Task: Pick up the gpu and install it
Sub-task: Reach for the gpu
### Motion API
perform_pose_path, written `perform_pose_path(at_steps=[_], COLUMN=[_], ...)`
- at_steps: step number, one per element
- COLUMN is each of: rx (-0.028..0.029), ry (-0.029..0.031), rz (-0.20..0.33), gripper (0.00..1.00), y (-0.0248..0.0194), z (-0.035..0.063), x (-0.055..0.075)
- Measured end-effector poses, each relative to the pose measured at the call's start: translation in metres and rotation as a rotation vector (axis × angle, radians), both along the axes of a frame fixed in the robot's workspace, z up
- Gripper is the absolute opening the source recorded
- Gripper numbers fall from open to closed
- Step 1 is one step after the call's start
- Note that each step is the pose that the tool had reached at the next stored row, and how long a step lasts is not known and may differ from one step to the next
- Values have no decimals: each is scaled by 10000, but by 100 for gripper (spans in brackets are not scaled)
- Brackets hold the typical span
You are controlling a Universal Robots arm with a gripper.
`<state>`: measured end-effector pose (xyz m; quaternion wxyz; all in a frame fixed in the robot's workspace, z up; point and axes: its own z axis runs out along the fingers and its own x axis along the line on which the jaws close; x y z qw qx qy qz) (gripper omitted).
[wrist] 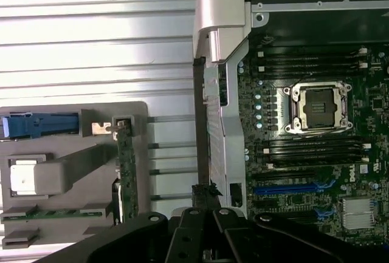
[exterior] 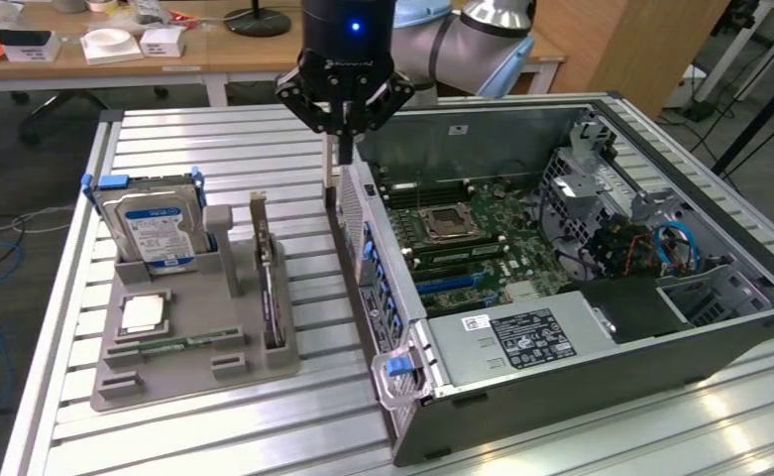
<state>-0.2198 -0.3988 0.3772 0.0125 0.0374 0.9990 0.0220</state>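
Note:
The gpu (exterior: 269,283) stands on its long edge in a slot of the grey holder (exterior: 162,382), on the exterior view's left of the open computer case (exterior: 599,327). In the wrist view the gpu (wrist: 126,166) shows edge-on as a thin green strip. My gripper (exterior: 344,149) hangs shut above the case's wall facing the holder, at the far end, with nothing between its fingers. It is off to the exterior view's right of the gpu and beyond it. The black gripper (wrist: 205,207) in the wrist view sits over the case's wall, beside the motherboard (wrist: 304,172) with its blue slots (wrist: 292,187).
The holder also carries a silver hard drive (exterior: 157,226) in blue rails, a square processor (exterior: 142,313) and a memory stick (exterior: 175,345). All rest on a ribbed metal table (exterior: 201,134). An empty processor socket (exterior: 442,224) and several cables (exterior: 671,248) lie inside the case.

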Motion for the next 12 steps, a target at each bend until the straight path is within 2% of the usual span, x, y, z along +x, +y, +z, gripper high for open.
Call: perform_pose_path(at_steps=[12], rx=[1], ry=[-1], rz=[0], gripper=[11], y=[0], z=[-16], x=[-93])
